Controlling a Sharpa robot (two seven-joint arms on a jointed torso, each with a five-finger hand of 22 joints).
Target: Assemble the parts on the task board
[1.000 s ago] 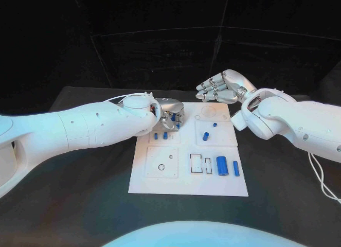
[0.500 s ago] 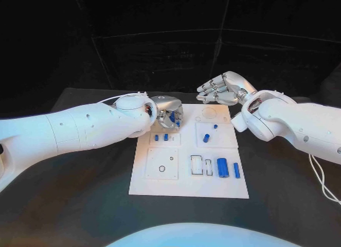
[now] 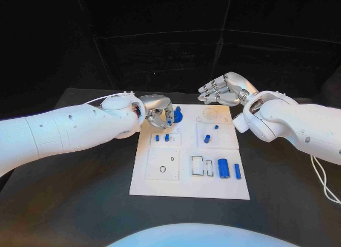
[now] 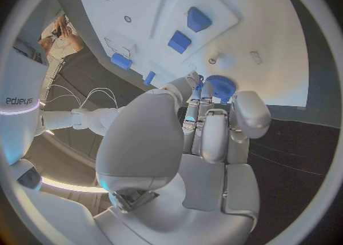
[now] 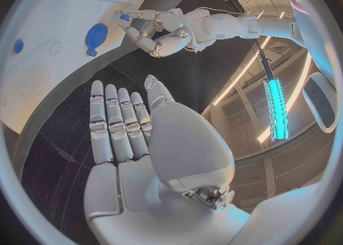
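Note:
The white task board (image 3: 189,185) lies in the middle of the black table. A round blue toothed part (image 3: 177,116) sits flat near its far left corner; it also appears on the board as the blue gear (image 5: 96,36) and just past my fingertips as the gear (image 4: 220,88). My left hand (image 3: 157,115) hovers beside it with its fingers loosely curled, and I see a small gap between them and the part. My right hand (image 3: 226,88) hangs above the board's far right corner, its fingers (image 5: 118,125) straight and holding nothing.
Two short blue pieces (image 3: 161,137) stand in the left plate. A blue peg (image 3: 207,138) and a small blue stud (image 3: 215,126) are on the right plate. A blue cylinder (image 3: 223,168) and a thin blue bar (image 3: 237,171) lie at the near right.
My left hand has drawn back to the left, uncovering the blue toothed part it was over. My right hand has hardly moved.

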